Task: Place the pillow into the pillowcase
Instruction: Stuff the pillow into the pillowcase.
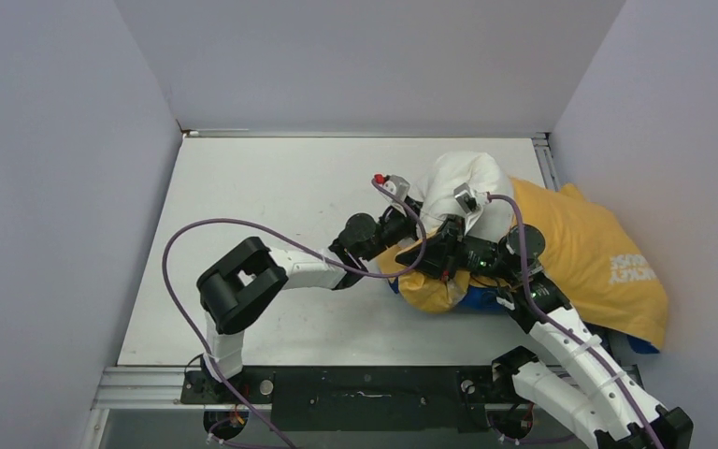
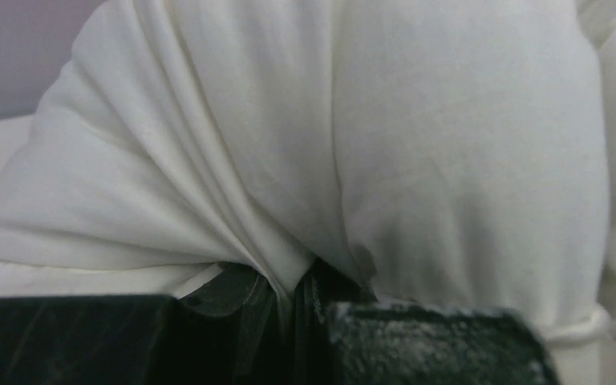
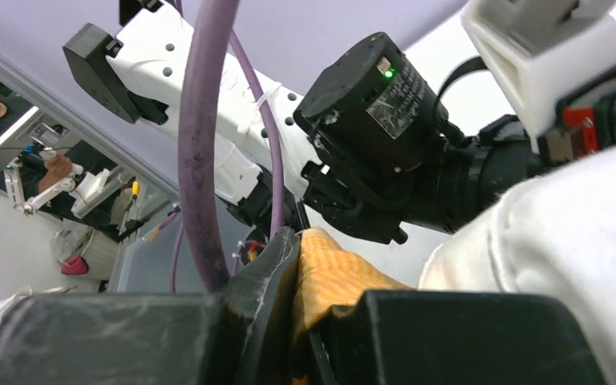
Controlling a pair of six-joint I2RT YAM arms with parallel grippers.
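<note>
The off-white pillow (image 1: 463,182) lies at the table's right middle, its far end bulging out of the orange-yellow pillowcase (image 1: 589,253). The rest of it sits inside the case. A blue strip of the case (image 1: 482,299) shows at the near edge. My left gripper (image 1: 414,217) is shut on a fold of pillow fabric; the pillow (image 2: 417,136) fills the left wrist view, pinched between the jaws (image 2: 297,285). My right gripper (image 1: 423,260) is shut on the case's orange rim (image 3: 333,277), beside the pillow (image 3: 561,241).
Grey walls close in the white table (image 1: 290,187) on the left, back and right. The case reaches the table's right edge. Purple cables (image 1: 173,281) loop off both arms. The left arm's wrist (image 3: 385,120) is close beside my right gripper.
</note>
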